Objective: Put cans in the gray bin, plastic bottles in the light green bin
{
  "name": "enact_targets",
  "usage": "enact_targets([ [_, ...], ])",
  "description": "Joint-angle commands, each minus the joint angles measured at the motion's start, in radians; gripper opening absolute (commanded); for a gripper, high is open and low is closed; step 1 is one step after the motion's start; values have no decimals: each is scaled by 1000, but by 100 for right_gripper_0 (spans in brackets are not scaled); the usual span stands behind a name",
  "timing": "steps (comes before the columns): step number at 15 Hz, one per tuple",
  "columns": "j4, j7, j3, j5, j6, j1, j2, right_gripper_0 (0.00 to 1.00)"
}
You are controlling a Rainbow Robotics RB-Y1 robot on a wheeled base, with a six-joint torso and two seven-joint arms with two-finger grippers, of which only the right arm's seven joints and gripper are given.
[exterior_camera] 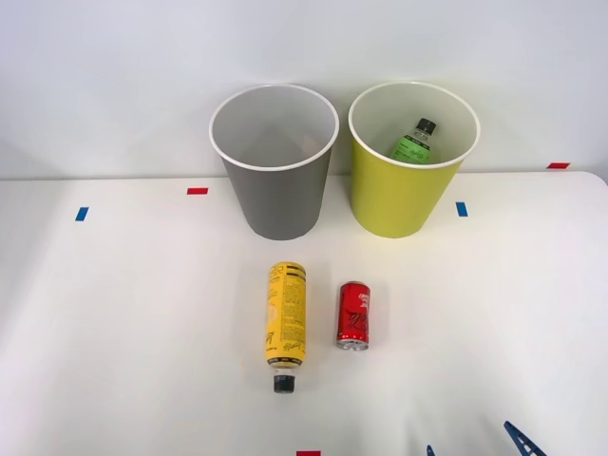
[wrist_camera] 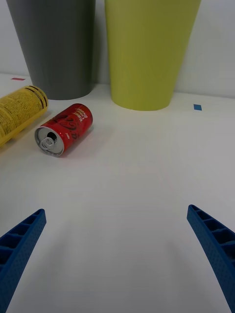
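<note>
I'm reading the right gripper (wrist_camera: pixel 117 259) with its jaws spread wide and holding nothing, hovering low over bare tabletop (wrist_camera: pixel 147 195). In the front view the blue fingertips (exterior_camera: pixel 521 439) are just poking in at the near right edge.

Working outward: the can (wrist_camera: pixel 64 128) is lying on its side ahead of the jaws and off to one side, pull-tab end facing the wrist camera. It is well apart from the fingers. The yellow bottle (exterior_camera: pixel 285 321) is lying just beside it, on the can's left in the front view, roughly parallel, cap pointing toward me; the two look apart, not touching.

Beyond them the two bins are standing upright side by side at the far edge: gray bin (exterior_camera: pixel 275 180) on the left, green bin (exterior_camera: pixel 404 180) on the right.

Progress, as I'm judging it: the green bottle (exterior_camera: pixel 416 142) is already sitting inside the green bin, so one bottle is sorted. The gray bin looks to be holding nothing. Still left: can into gray, yellow bottle into green. I'm putting the job at about a third done, with no grasp under way yet.
</note>
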Motion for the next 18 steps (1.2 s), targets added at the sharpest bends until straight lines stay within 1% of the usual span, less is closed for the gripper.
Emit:
enact_targets([
  [1,0,0,0,0,0,0,0,100],
  [18,0,0,0,0,0,0,0,100],
])
